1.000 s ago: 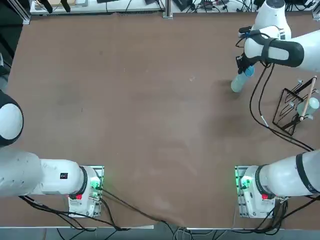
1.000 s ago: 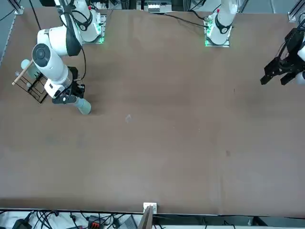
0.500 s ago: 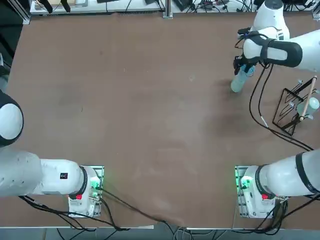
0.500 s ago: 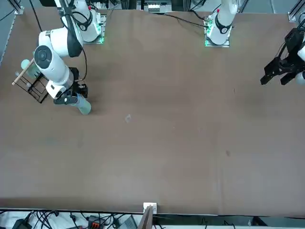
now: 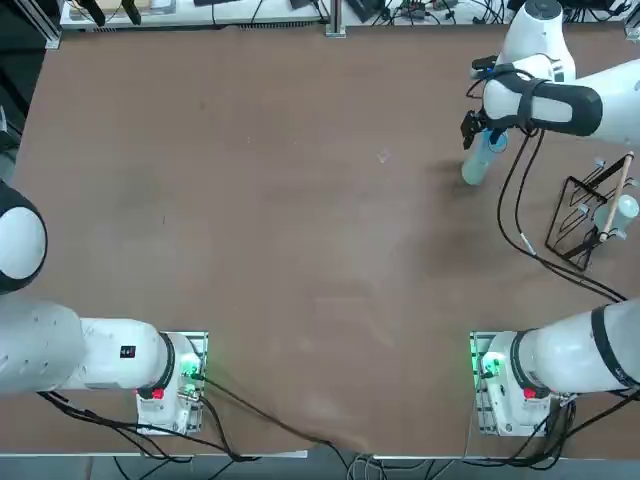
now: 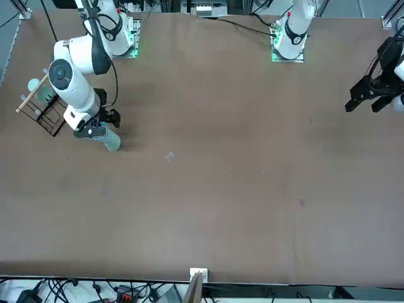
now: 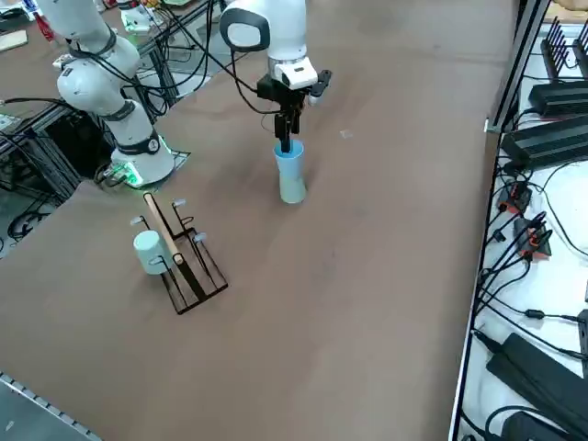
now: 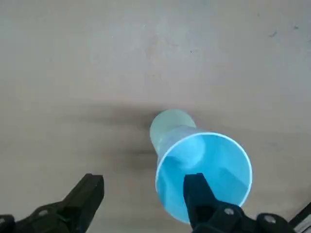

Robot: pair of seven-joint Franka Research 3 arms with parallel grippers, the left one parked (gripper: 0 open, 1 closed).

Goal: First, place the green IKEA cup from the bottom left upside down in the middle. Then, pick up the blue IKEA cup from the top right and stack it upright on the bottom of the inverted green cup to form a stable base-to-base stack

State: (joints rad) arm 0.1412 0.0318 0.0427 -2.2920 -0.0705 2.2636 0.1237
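The right claw (image 8: 144,190) stood wide open with nothing gripped, one of its fingers (image 8: 197,187) reaching into the open mouth of the blue cup (image 8: 204,165); whether that finger touched the wall was hard to judge. Beneath the claw, the blue cup sat upright, base down, on the green cup (image 8: 167,121), which was upside down on the counter (image 7: 303,303). Well apart from the claw, a black wire rack (image 7: 195,266) held another pale cup (image 7: 152,251).
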